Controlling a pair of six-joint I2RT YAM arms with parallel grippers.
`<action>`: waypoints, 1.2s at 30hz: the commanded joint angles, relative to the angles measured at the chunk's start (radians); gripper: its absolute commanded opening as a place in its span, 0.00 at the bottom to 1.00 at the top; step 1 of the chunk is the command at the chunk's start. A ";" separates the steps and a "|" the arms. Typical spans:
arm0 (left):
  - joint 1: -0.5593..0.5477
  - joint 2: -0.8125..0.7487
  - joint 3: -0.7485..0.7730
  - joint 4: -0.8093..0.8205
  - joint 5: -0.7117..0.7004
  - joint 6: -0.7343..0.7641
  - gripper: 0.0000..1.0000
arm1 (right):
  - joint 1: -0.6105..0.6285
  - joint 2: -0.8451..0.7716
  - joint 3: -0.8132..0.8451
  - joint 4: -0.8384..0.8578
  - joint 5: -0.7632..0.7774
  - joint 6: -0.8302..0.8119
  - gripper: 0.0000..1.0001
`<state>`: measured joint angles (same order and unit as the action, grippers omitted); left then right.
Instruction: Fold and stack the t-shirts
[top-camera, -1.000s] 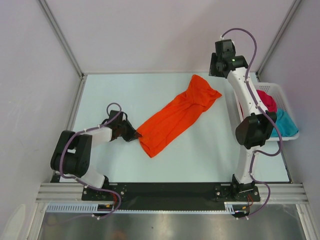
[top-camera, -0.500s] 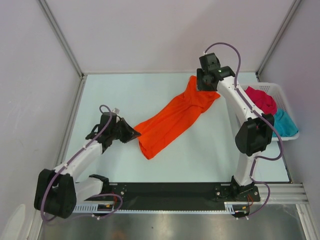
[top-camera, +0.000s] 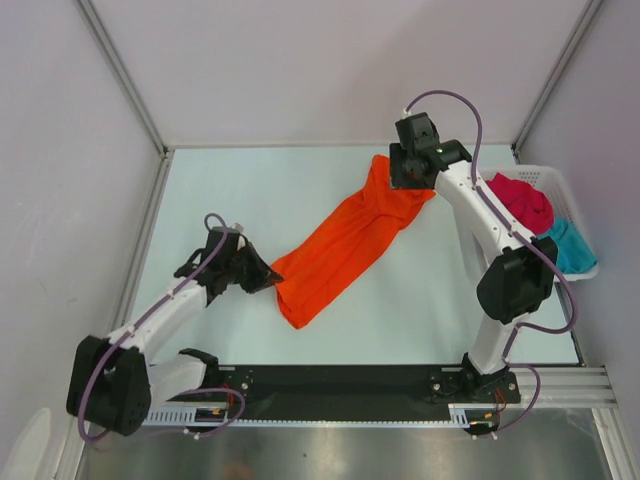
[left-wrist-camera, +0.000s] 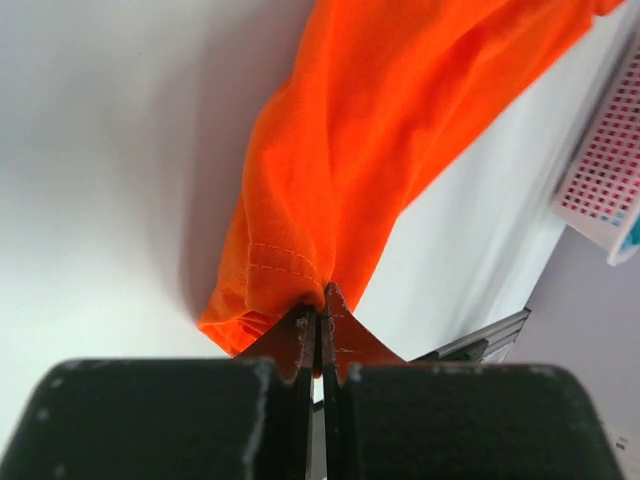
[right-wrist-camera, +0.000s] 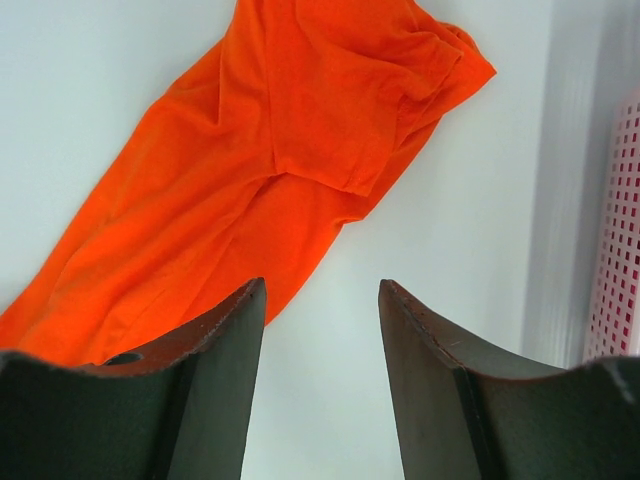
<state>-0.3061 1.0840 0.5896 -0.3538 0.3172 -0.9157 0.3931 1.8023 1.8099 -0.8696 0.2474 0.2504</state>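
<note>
Left gripper (left-wrist-camera: 318, 312) is clamped on the hem corner of the orange t-shirt (top-camera: 340, 245), which lies bunched diagonally on the table (top-camera: 230, 180), likely to pull it taut. Right gripper (right-wrist-camera: 322, 300) hovers open and empty above the sleeve end, probably to grab there and spread the shirt.

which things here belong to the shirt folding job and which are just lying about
Job:
bright orange cloth t-shirt, hem pinched in the shut left gripper
crimson red cloth t-shirt
teal blue cloth t-shirt
open right gripper near the orange shirt's far end

Lying about:
white plastic lattice basket holding the red and teal shirts
pale tabletop
</note>
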 joint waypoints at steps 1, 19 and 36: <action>-0.014 0.248 0.190 0.096 0.000 0.030 0.00 | 0.004 -0.046 -0.004 0.003 -0.003 0.009 0.55; -0.136 0.979 0.941 0.075 0.094 -0.012 0.00 | 0.015 -0.104 -0.040 -0.040 0.024 0.006 0.55; -0.195 1.114 1.223 -0.016 0.079 -0.017 0.00 | 0.015 -0.107 -0.052 -0.052 0.035 0.015 0.55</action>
<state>-0.5018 2.1689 1.7390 -0.3496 0.3893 -0.9165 0.4046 1.7287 1.7485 -0.9169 0.2623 0.2573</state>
